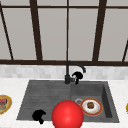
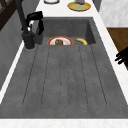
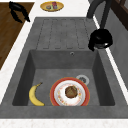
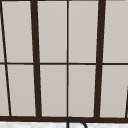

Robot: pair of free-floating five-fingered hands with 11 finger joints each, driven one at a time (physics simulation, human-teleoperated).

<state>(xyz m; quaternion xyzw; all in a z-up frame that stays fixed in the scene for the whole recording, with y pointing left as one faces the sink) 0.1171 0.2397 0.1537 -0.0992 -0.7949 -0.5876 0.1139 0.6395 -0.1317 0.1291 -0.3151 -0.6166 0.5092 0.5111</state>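
Landmark: I take the faucet (image 1: pixel 68 72) as my reference; it stands at the back rim of the sink (image 1: pixel 45 92), between the ribbed drainboard and the basin.

Right robot hand: I see the right robot hand (image 1: pixel 77 75) just beside the faucet's base, on the basin side. Its fingers curl downward at the small handle there. I cannot tell whether they truly close on the handle or merely hang over it.

Left robot hand: the left robot hand (image 1: pixel 39 116) hangs well away from the faucet, at the front edge of the drainboard, fingers bent downward and holding nothing. In the left side view the picture's edge cuts it off.

Hard to make out: a large red ball (image 1: pixel 67 115) sits in the foreground of my front view and covers the front of the sink; I cannot tell what it rests on. Behind it lies a banana (image 3: pixel 35 95), plain in the right side view, in the basin's front corner, farthest from the faucet.

Basin contents: a red-rimmed plate (image 3: pixel 69 95) lies flat on the basin floor beside the drain (image 3: pixel 82 79), carrying a round brown piece of food (image 3: pixel 71 91). The banana lies just beside the plate, apart from it.

Worktop: a yellow plate (image 1: pixel 4 103) sits on the worktop (image 1: pixel 11 85) past the drainboard, far left of the faucet, cut by the picture's edge; it holds something red that I cannot identify.
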